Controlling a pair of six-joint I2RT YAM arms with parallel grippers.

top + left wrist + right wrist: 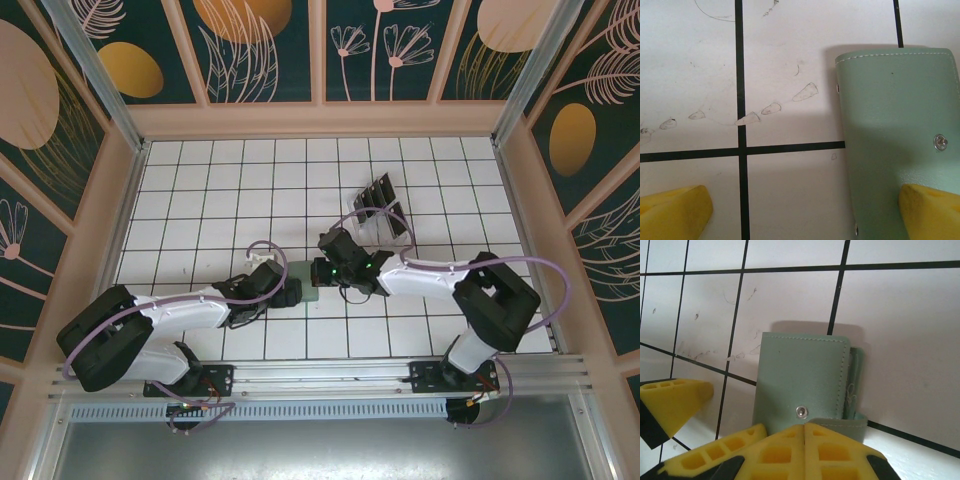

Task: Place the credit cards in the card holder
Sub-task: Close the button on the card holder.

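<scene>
The right gripper (805,426) has its two yellow fingers pressed flat together, tips at the near edge of the green card holder (800,375). A loose green flap (840,423) lies right at those tips; whether it is pinched between them cannot be told. The card holder lies flat on the white tiled table (900,340), just ahead of the fingers, its silver snap (801,412) close to them.

The left gripper (802,192) stands wide. One finger (670,212) is over bare table, the other (932,210) is over the near end of the card holder (890,125).

From above, the card holder (312,293) sits between the left gripper (288,292) and the right gripper (322,280). The credit cards (380,192) stand tilted, well beyond the right gripper.
</scene>
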